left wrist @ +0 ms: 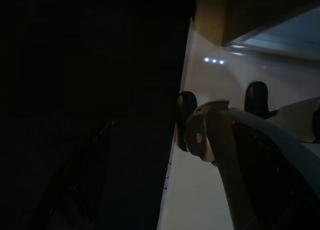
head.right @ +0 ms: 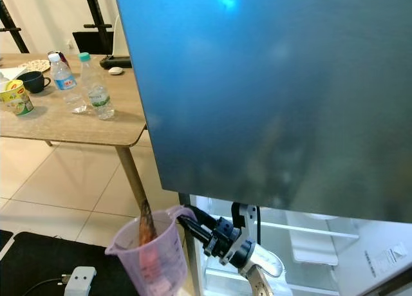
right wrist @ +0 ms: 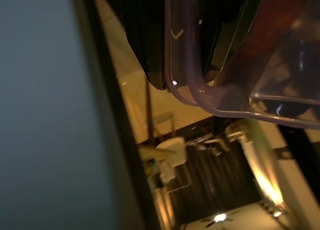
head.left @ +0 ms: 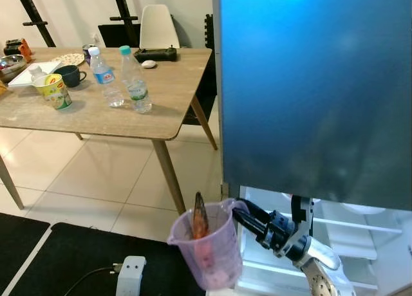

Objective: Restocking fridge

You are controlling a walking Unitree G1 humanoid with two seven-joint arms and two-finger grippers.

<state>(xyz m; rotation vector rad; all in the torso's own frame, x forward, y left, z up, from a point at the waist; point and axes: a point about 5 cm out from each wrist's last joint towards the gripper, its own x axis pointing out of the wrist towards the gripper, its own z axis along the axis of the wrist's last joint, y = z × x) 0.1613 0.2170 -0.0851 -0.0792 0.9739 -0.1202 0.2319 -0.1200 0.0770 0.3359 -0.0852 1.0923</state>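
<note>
Jug (head.left: 209,248), clear pinkish plastic with spout and side handle, hangs at 6 o'clock in the head view, just outside the fridge's lit lower compartment (head.left: 335,244). Right gripper (head.left: 248,213) clamps its handle, fingers closed round it, likely to carry the jug upright so nothing spills. A brown-orange piece stands inside; what it is I cannot tell. Fridge door (head.left: 315,90) fills 1 to 3 o'clock. Two water bottles (head.left: 122,77) wait on the wooden table (head.left: 103,112) at 10 o'clock. Left gripper (left wrist: 220,115): fingers spread apart, holding nothing.
</note>
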